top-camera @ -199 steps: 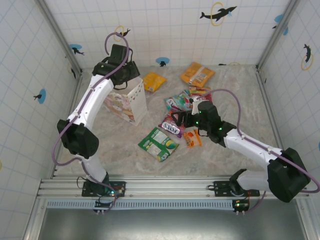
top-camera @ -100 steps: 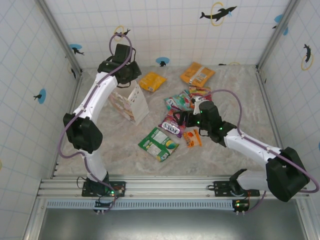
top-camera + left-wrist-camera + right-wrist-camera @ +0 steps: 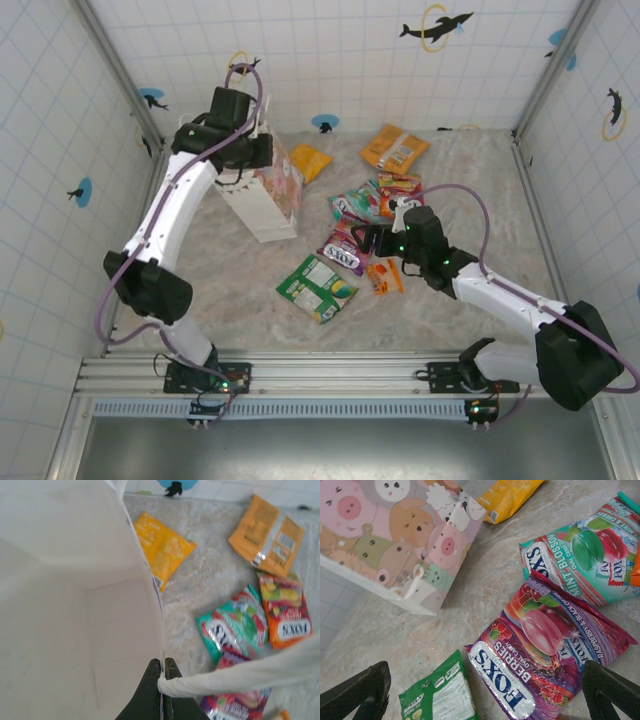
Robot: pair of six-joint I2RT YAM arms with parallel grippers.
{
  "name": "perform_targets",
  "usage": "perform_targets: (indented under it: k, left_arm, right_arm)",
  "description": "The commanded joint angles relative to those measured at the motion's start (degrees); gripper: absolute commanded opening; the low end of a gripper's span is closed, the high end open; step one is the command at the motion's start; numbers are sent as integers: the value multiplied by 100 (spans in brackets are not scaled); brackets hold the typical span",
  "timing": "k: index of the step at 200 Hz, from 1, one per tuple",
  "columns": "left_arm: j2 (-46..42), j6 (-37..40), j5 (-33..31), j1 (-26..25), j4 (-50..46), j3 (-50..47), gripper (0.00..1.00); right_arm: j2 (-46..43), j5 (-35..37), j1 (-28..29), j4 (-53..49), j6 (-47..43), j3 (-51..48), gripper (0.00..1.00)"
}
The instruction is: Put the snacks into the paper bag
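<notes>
**Left gripper clamped on the bag rim, right gripper wide open over the packets**

My left gripper (image 3: pixel 161 692) is closed tight on the rim of the paper bag (image 3: pixel 65 580), with the thin wall pinched between its two dark fingers. The bag's white inside opens to the left of those fingers. One loop handle (image 3: pixel 235 675) trails away to their right. From above, the left gripper (image 3: pixel 252 158) is at the bag's top edge and the bag (image 3: pixel 262 205) hangs below it, its patterned side turned toward the packets.

Beyond the left gripper's fingers a yellow packet (image 3: pixel 161 545) lies just beside the bag wall. Farther right are an orange packet (image 3: pixel 267 527), a red-orange packet (image 3: pixel 287 611) and a teal packet (image 3: pixel 232 630).

My right gripper (image 3: pixel 484 680) is spread wide with nothing between its fingers. It is above the table (image 3: pixel 240 280) and touches no packet. The purple packet (image 3: pixel 545 645) lies between the fingers, toward the right one. The green packet (image 3: pixel 440 695) is near the left finger and the teal packet (image 3: pixel 575 555) is ahead on the right. The bag (image 3: pixel 395 535) is ahead on the left, well apart from the right gripper. From above, a small orange packet (image 3: pixel 385 275) lies just beside the right gripper (image 3: pixel 372 240).
</notes>
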Motion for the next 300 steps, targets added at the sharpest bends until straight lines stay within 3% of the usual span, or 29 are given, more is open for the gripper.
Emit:
perform_targets:
  k: [1,32,97,226,250,278,300]
  left_arm:
    - [-374,1176,166,33,-557,-300,0]
    - [-733,1786,121,-19,-798,-669,0]
    - [-1503,2048,-15,-314,-407,-1847,0]
    - [-2015,1914,346,-353,26,-2361,0]
    - [-2165,1816,203,-346,131,-2406,8]
    - [-2285,1656,27,-348,222,-2368,43]
    - [-2360,1508,53,-350,233,-2260,56]
  right_arm:
    - [-93,-20,-7,285,201,-146,100]
    - [-100,-4,37,285,285,-166,100]
    - [-83,55,186,333,461,-210,100]
    - [-47,204,408,320,533,-138,100]
    - [14,200,423,271,508,-72,100]
    - [67,172,442,265,505,-69,100]
    - [54,191,451,239,506,-86,100]
